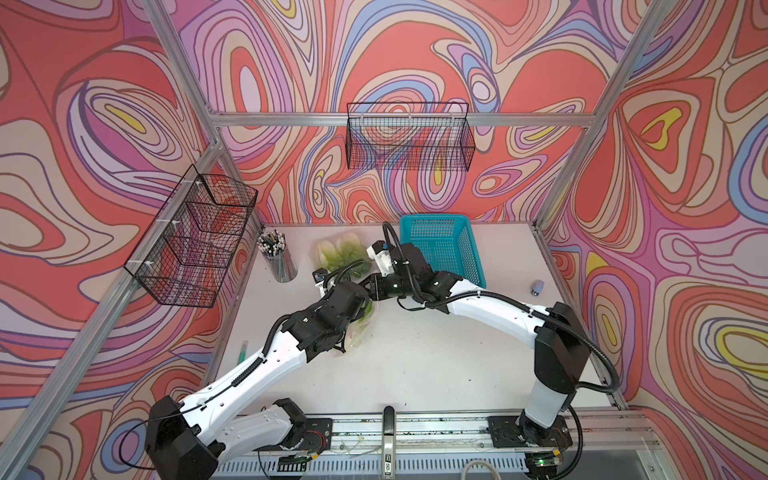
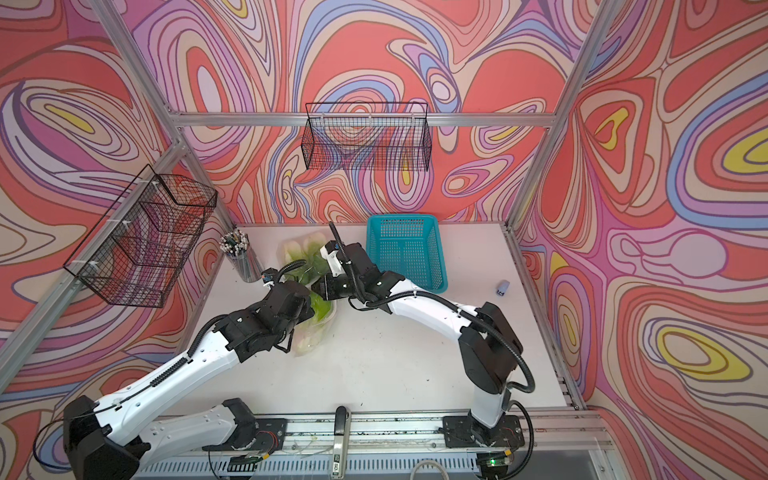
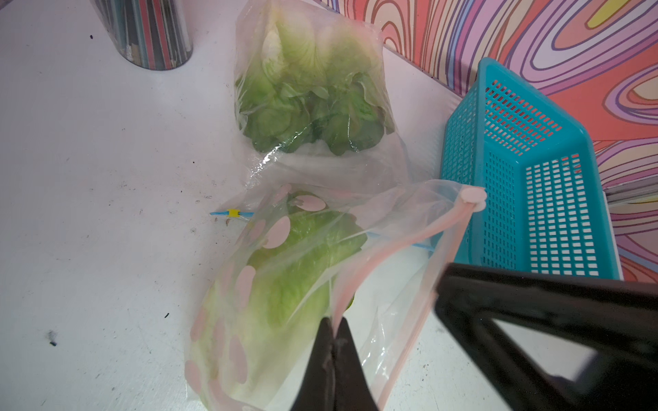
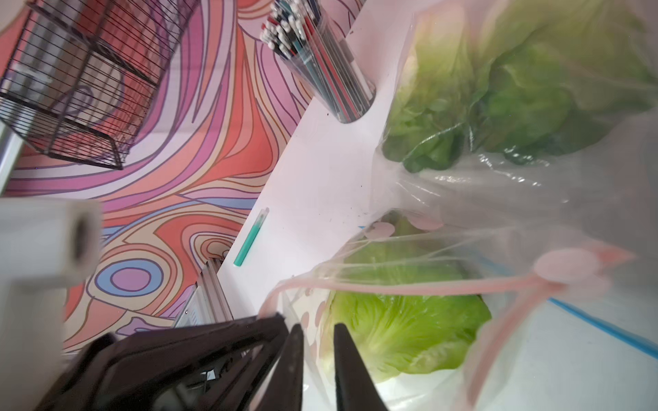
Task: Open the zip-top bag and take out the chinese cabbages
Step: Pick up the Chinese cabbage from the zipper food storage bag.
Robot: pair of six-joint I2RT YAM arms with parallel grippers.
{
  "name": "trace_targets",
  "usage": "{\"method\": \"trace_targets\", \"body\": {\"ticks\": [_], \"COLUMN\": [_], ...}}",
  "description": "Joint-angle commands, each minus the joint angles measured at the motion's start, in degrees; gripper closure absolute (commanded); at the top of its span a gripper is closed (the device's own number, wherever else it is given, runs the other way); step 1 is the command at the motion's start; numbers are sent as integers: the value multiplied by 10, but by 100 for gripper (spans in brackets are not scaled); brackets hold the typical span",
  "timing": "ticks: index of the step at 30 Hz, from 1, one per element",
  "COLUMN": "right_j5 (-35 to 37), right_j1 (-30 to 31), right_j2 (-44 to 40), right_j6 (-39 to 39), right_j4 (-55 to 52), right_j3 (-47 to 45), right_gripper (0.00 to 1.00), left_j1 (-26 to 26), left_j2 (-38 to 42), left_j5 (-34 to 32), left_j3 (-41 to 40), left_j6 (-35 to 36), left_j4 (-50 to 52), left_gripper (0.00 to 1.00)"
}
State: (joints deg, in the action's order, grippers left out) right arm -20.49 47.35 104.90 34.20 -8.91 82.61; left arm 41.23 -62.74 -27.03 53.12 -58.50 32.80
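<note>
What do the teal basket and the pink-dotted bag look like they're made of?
Teal basket: likely rigid molded plastic, satin; uniform color, regular grid of holes.
Pink-dotted bag: thin clear plastic film, glossy; wrinkles, glints, and the cabbage shows through.

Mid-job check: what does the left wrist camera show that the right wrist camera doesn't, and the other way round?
Left wrist only: the teal basket. Right wrist only: the wire basket and a green pen. Both: the left gripper with its tips pinched shut on the pink rim of the zip-top bag, the right gripper with jaws slightly apart at the bag's mouth, the open bag, a chinese cabbage inside, a second bag of greens, the pencil cup.
</note>
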Motion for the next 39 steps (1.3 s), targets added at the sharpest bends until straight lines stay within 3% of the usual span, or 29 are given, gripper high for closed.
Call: {"method": "trace_targets", "body": {"ticks": [1,6,9,13,19,30,35,39], "right_j5": [4,30,58,90,53,14,4,1], "right_j1": [4,4,4,4,4,3,3,4], "right_j2": [34,59,73,95,120,146,179,197], "right_j6": [35,46,45,40,40,44,51,52], "right_j4": [23,26,0,-35,-11,16,15,10], "right_j3": [-5,-13,-10,-7,9,24,37,44], "right_gripper": [84,80,70,49,33,20,20,28], "left_j1": [5,6,7,8,13,27,38,41], "left_j2": [-3,-2,0,1,-16,-31,-36,-43], "left_j5": [-7,-6,-4,1,24,48,53,58], "left_j3": [6,6,6,0,-1,-9,-11,-12], "left_j6": [-16,-17,-17,-17,-18,-20,-15,-14], "left_j4": [-14,-23,-26,-38,-65,-109,-127,-135], "left_gripper": [100,100,100,100,100,100,100,100]}}
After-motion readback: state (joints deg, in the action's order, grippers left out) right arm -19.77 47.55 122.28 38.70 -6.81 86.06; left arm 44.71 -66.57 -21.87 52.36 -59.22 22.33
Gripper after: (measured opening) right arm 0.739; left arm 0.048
